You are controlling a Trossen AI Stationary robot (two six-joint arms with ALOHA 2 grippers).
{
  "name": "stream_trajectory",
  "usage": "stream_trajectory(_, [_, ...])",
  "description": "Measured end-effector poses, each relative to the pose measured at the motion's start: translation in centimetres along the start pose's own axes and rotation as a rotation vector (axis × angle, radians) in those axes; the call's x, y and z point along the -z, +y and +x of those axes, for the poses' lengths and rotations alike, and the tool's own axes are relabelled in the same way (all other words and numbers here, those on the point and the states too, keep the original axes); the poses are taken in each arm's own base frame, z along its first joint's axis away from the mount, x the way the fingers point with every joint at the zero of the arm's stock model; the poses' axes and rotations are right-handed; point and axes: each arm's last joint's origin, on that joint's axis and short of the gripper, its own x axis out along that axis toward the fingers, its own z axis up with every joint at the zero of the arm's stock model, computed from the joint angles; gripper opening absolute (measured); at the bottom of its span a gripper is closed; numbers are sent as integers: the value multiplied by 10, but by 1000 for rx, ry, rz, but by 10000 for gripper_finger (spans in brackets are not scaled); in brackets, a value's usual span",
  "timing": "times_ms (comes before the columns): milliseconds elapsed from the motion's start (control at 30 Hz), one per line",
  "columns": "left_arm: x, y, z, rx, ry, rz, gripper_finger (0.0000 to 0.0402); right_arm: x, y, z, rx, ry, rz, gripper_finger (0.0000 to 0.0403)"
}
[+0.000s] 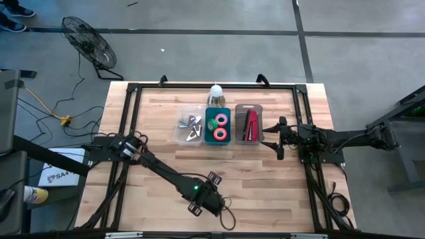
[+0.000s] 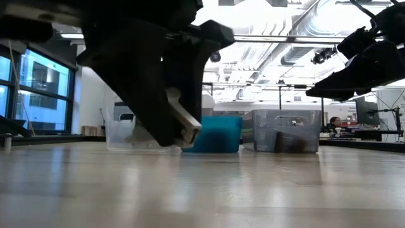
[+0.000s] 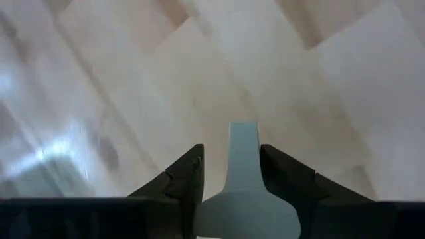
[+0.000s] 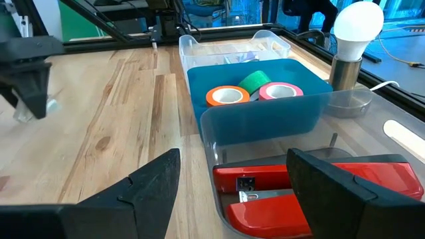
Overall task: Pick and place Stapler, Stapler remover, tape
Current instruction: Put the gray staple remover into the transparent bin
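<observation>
The left tool (image 1: 204,198) sits low over the wooden bench (image 1: 159,166) at about six o'clock, its fingers (image 3: 180,182) closed on a pale, flat-handled piece (image 3: 244,159) that stands between them; what the piece is I cannot tell. The right tool (image 1: 277,141) hovers at three o'clock, just beside the grey bin (image 1: 249,108), with its fingers (image 4: 153,179) spread wide and nothing between them. Up at twelve o'clock three bins stand in a row. The stapler (image 1: 251,126) lies in the grey bin on the right. The tape (image 1: 220,127) rolls, green, pink and orange, rest in the teal bin (image 1: 207,133) in the middle. The clear bin (image 1: 180,136) on the left holds small silvery claw-shaped pieces (image 1: 192,126). A white bulb (image 1: 216,91) on a stand sits just behind the teal bin.
</observation>
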Motion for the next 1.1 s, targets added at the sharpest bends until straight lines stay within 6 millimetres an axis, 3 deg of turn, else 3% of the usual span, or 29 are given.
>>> stream_trajectory(233, [2,18,-14,7,77,-181,131,0,0,0,0,0,0,268])
stream_trajectory(600, [4,59,-32,-3,132,-290,131,0,0,0,0,0,0,268])
stream_trajectory(1100, [39,145,-64,-97,339,-425,131,0,0,0,0,0,0,268])
